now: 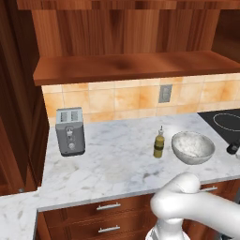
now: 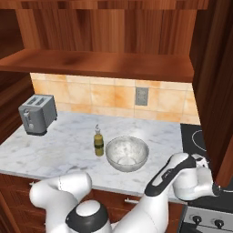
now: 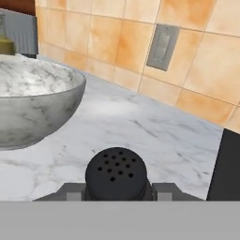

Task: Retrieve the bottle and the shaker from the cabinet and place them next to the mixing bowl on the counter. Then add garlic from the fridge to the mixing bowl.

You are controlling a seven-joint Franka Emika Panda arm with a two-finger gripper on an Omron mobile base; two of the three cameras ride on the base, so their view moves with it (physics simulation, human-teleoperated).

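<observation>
One item down, second arriving: gripper (image 3: 116, 193) pinches short black perforated shaker (image 3: 116, 173) low over white marble counter (image 3: 154, 136).
Slim olive-yellow bottle (image 1: 159, 144) stands just beside wide pale speckled mixing bowl (image 1: 193, 147); shaker probably headed for the bowl's other side.

**A kitchen wall with orange tiles**

The back wall (image 1: 117, 98) has orange and tan square tiles. A grey wall socket (image 1: 165, 93) sits on the tiles. A grey toaster (image 1: 70, 131) with two slots stands on the left, near the wall. A black stove top (image 1: 225, 123) with a white ring is on the right. Dark brown wood panels (image 2: 211, 82) stand at the sides.
</observation>
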